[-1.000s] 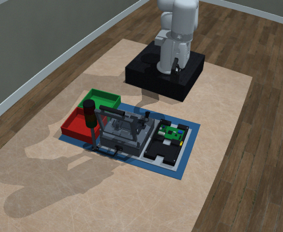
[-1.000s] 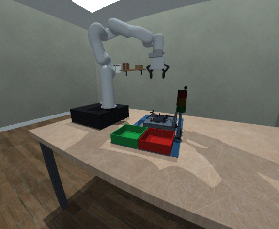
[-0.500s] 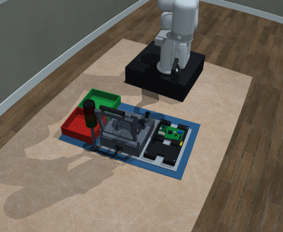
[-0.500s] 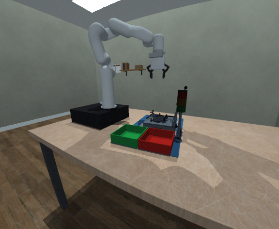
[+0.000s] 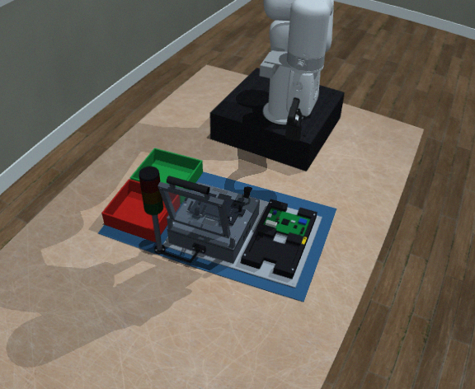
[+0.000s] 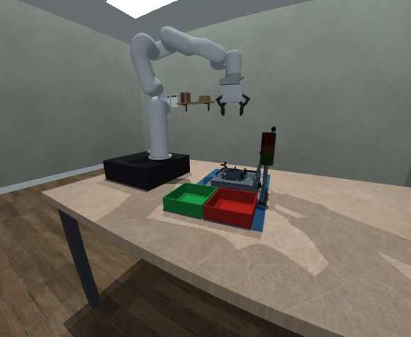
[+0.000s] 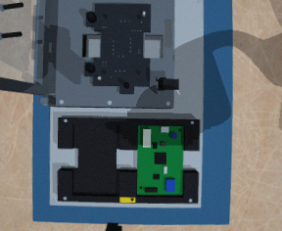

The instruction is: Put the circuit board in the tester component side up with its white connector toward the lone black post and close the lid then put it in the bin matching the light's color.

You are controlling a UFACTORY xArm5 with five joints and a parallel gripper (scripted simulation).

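Observation:
The green board [image 5: 288,229] [image 7: 146,163] lies component side up in one slot of the black tray [image 5: 271,255] [image 7: 96,161]. Its white connector [image 5: 270,223] [image 7: 147,138] is at the end nearer the tester [image 6: 235,183] [image 7: 70,95]. The tester's nest is empty; a black post [image 7: 126,85] stands at its tray side. The lid [image 5: 225,221] [image 7: 12,85] stands open. The black hook [image 5: 246,192] [image 7: 168,84] is opposite the hinge. The signal light [image 5: 151,189] [image 6: 268,148] is unlit. My gripper [image 6: 232,113] [image 7: 202,226] is open and empty, high above the tray area.
The green bin [image 5: 166,169] [image 6: 189,199] and red bin [image 5: 133,213] [image 6: 231,213] stand side by side beyond the tester, both empty. The light's tall pole [image 5: 157,231] [image 6: 263,184] rises near the red bin and the lid. The robot's black base block [image 5: 255,138] [image 6: 126,173] stands behind.

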